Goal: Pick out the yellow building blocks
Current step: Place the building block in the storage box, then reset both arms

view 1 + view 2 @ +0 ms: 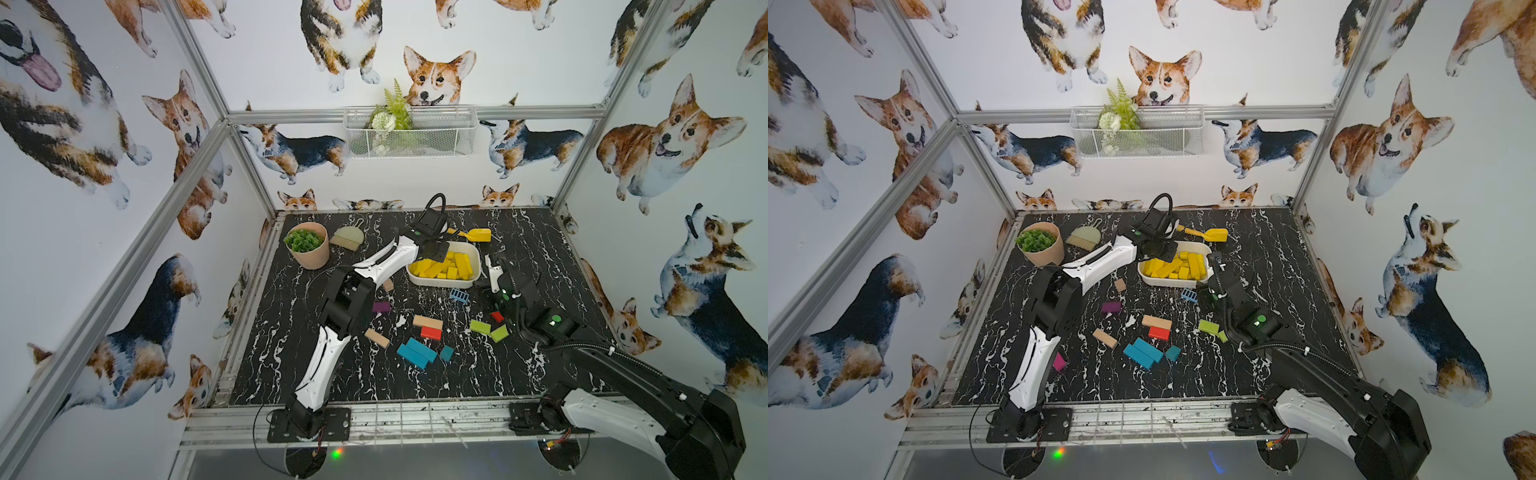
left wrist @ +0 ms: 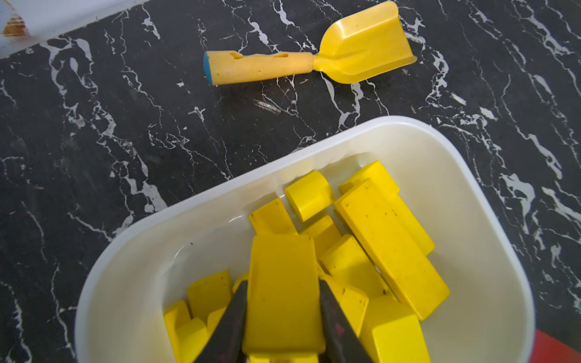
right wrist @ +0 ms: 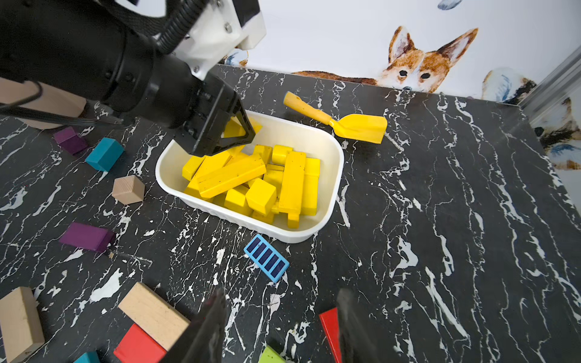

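The left hand squeezes one flat yellow block tight between its two dark fingers. It holds this block up over one end of the white tub. The other yellow blocks lie in a heap inside the tub, and some lean on each other. The tub sits on the black table, toward the back. A yellow toy shovel lies just behind the tub. The right hand is spread apart with nothing in it. It hangs over the table in front of the tub, near a red block and a small blue piece. A purple block and a plain wood block also lie on the table.
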Controlling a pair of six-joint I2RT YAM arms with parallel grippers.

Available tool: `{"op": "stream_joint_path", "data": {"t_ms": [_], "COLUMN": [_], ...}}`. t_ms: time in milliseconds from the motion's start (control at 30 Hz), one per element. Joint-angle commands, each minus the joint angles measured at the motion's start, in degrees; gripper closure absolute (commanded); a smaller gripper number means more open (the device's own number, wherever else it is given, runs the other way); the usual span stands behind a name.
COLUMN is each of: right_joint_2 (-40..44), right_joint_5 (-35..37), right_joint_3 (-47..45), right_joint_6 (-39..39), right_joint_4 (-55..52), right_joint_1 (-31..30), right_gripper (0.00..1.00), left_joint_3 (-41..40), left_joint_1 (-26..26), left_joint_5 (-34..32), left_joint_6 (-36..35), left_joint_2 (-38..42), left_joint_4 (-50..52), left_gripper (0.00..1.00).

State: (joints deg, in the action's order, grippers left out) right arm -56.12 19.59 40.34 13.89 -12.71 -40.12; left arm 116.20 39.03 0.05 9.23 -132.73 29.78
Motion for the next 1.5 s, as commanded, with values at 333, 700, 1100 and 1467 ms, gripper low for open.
{"op": "stream_joint_path", "data": {"t_ms": [333, 700, 1100, 1467], "right_joint_2": [2.05, 1.15, -0.52, -18.53], "right_joint_5": [1.98, 8.06, 9.76, 9.18], "right_joint_3": [-0.31, -0.8, -7.03, -9.08], "right_joint_6": [0.27, 2.79, 8.11, -8.48], "right_joint_4": [-0.89, -0.63, 8.55, 32.23], "right_joint_1": [-0.05, 1.35, 22.13, 26.83], "right_gripper": [0.42, 0.4, 0.26, 0.16], "left_joint_3": [4.79, -22.92, -63.47, -83.03], "left_joint_1": [-0.8, -1.54, -12.29, -23.77], "left_joint_5": [-2.04, -12.0, -30.31, -41.72], "left_joint_6": [-1.41, 0.02, 10.19, 6.31], "left_joint_2": [-0.99, 25.86, 55.35, 62.57], "left_joint_4": [4.32, -13.63, -27.17, -40.29], "left_gripper": [0.48, 0.48, 0.39, 0.31]}}
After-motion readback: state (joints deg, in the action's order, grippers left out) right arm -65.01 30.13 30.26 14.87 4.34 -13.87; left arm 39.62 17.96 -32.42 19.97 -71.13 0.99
